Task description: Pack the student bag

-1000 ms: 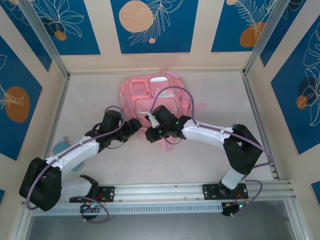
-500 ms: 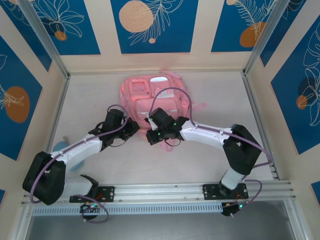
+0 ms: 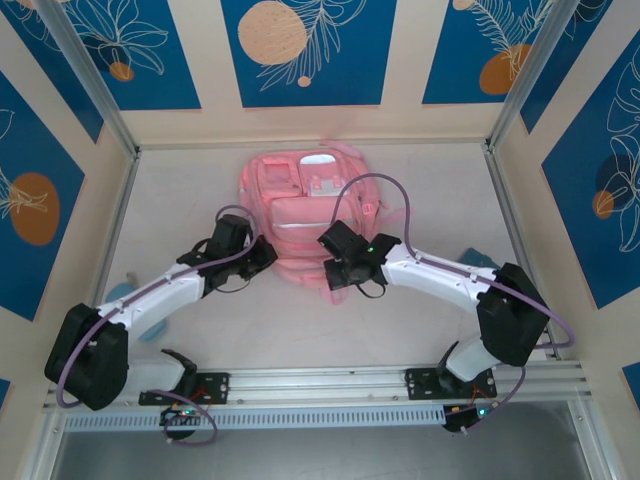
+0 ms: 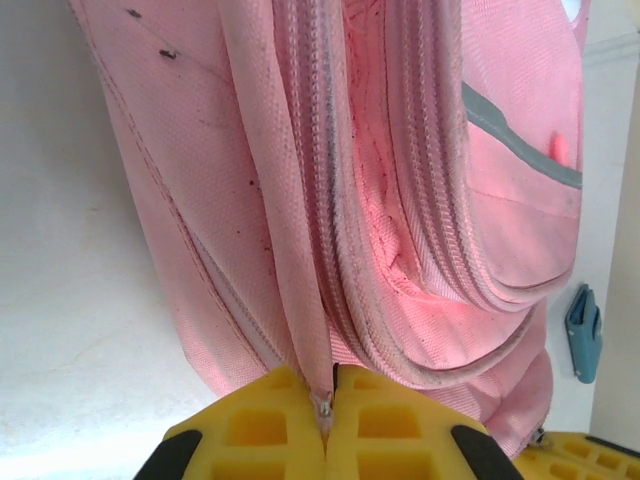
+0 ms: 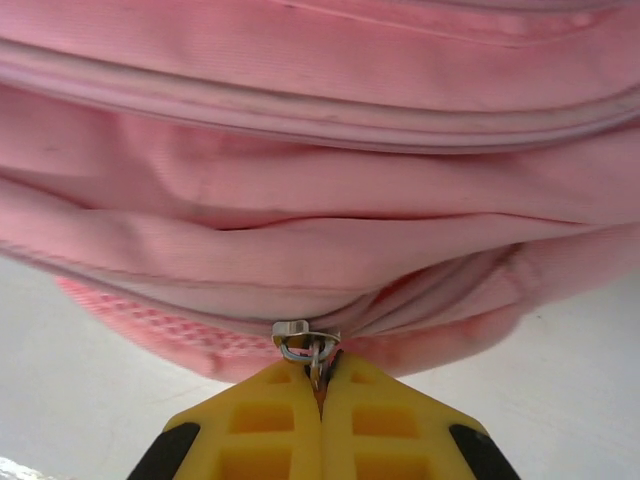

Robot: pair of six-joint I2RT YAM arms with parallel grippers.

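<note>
Pink bag point(image 3: 300, 200) is now pinched at its left edge by your left gripper point(image 4: 324, 405), while your right gripper point(image 5: 318, 378), clamped on the near zip pull point(image 5: 303, 342), has slid right, likely unzipping it

Bright, even light, faint shadows; student bag point(image 3: 290, 215) washed-out pink from above.

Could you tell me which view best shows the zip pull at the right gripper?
The right wrist view: the zip pull sits close up, pinched in the right gripper. From above, that gripper covers it; the left wrist view faces the side of the student bag.
</note>
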